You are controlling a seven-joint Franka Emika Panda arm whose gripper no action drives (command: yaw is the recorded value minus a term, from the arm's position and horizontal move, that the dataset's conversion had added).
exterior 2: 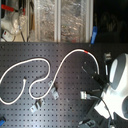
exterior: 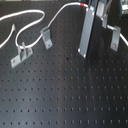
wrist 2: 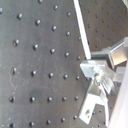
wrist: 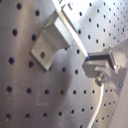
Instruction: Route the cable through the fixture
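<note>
The white cable [exterior: 31,16] loops across the first exterior view's upper left on the black pegboard. Its red band [exterior: 80,5] lies just left of my gripper [exterior: 96,7] at the top edge. In the second exterior view the cable [exterior 2: 45,62] curves up to the red band [exterior 2: 87,51] beside the white arm [exterior 2: 119,75]. In both wrist views the gripper [wrist: 97,67] looks shut on the cable [wrist: 100,100], the cord [wrist 2: 82,30] running out from the fingers. A metal bracket fixture [wrist: 50,40] stands close by; the cable passes through it.
Two more small metal brackets [exterior: 46,37] [exterior: 21,54] stand on the board along the cable's lower bend, and another [exterior: 113,36] at the first exterior view's right. A tall grey plate [exterior: 87,31] reaches down from the gripper. Clear bins [exterior 2: 60,20] sit behind the board.
</note>
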